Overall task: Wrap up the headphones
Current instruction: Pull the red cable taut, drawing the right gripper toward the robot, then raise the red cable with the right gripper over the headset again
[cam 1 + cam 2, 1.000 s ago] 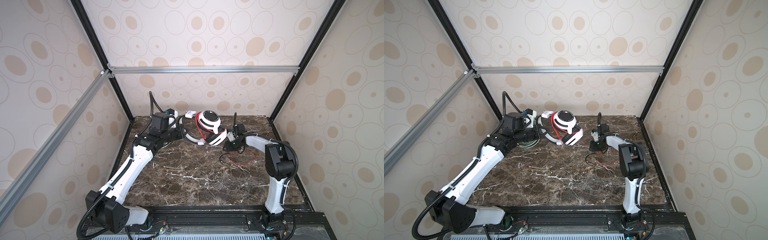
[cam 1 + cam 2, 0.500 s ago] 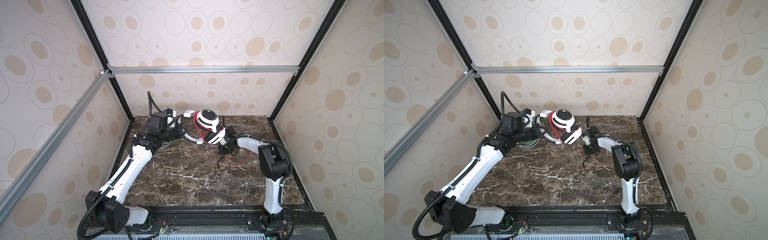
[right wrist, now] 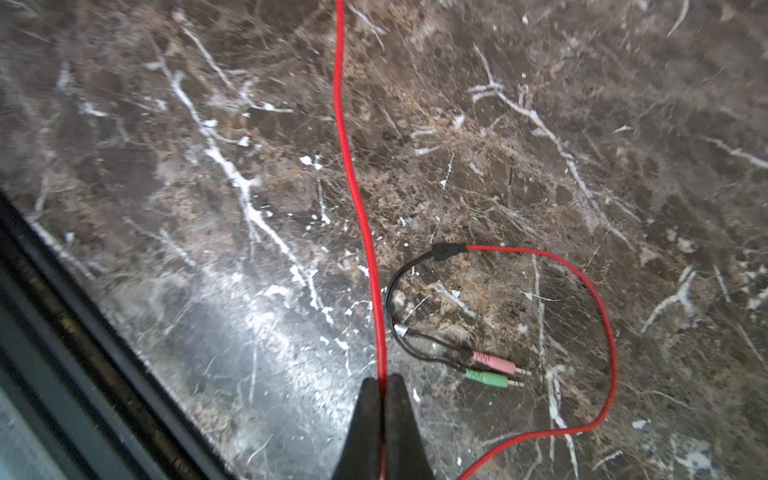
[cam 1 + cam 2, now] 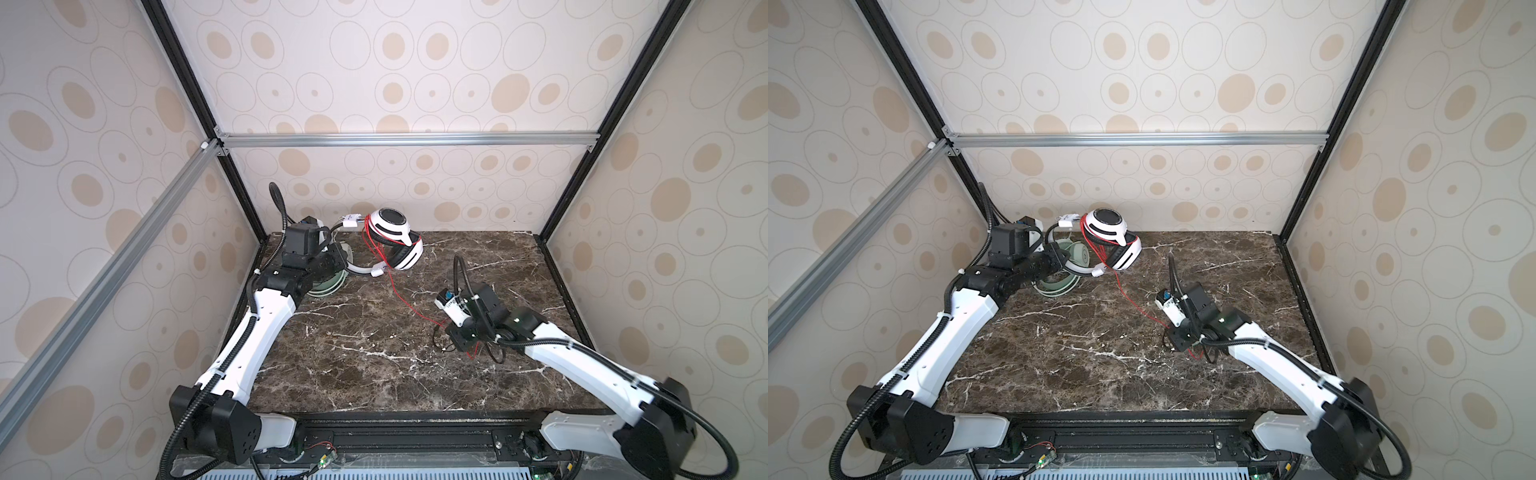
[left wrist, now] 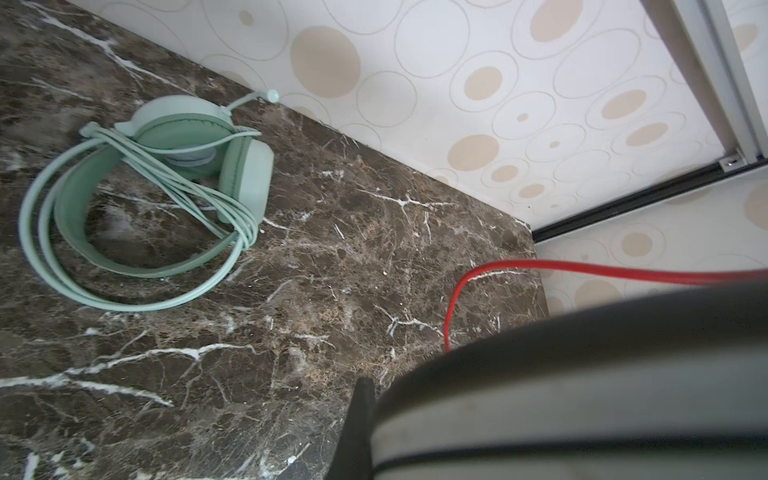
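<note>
The white-and-black headphones (image 4: 395, 237) (image 4: 1111, 232) hang tilted above the back left of the table, with several turns of red cable (image 4: 409, 303) (image 4: 1133, 303) round them. My left gripper (image 4: 338, 255) (image 4: 1059, 259) is shut on their white headband, which shows blurred against one black finger (image 5: 359, 424). From there the red cable (image 3: 353, 166) runs slack to my right gripper (image 4: 451, 336) (image 4: 1173, 336) (image 3: 382, 380), shut on it low over the table. Past it the cable loops to pink and green plugs (image 3: 494, 368). The mint-green headphones (image 5: 158, 199) (image 4: 328, 284) lie under the left arm, their cable wound on.
The dark marble table (image 4: 374, 374) is boxed in by patterned walls and black frame posts (image 4: 552, 216). A black rail (image 4: 415, 436) runs along the front edge, near the right gripper in the right wrist view.
My right gripper has left the headset's side, come toward the front and closed on the red cable, which hangs slack. The left gripper has shifted the headset slightly back and left.
</note>
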`<state>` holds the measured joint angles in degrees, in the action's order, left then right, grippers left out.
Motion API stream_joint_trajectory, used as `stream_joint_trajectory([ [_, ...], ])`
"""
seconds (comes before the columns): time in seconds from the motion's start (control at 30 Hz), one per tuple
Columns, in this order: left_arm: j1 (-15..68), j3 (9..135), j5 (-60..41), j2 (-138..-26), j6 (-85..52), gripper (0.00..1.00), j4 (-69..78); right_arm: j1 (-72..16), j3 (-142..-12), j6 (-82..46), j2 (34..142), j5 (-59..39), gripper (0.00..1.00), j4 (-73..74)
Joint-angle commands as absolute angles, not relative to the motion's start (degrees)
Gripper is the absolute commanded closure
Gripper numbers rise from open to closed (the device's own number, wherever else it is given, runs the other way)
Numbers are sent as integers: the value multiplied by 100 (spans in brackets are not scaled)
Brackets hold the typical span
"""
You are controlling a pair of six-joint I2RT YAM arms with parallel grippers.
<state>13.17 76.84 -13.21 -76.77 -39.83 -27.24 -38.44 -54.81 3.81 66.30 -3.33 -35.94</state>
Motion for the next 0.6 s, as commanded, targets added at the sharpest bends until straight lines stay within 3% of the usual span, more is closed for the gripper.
stream_joint_trajectory([
  [0.0,1249,7868,-1213,-7515,-4262,100,-2552,-4097,-5601,381,5918,-19,100,-4299],
  [0.2,1239,7795,-494,-7517,-4468,100,-2696,-4662,-6523,397,5189,185,100,-4979],
  [0.57,1249,8119,498,-8075,-4844,100,-3494,-5275,-8147,1050,5530,2,100,-5687],
])
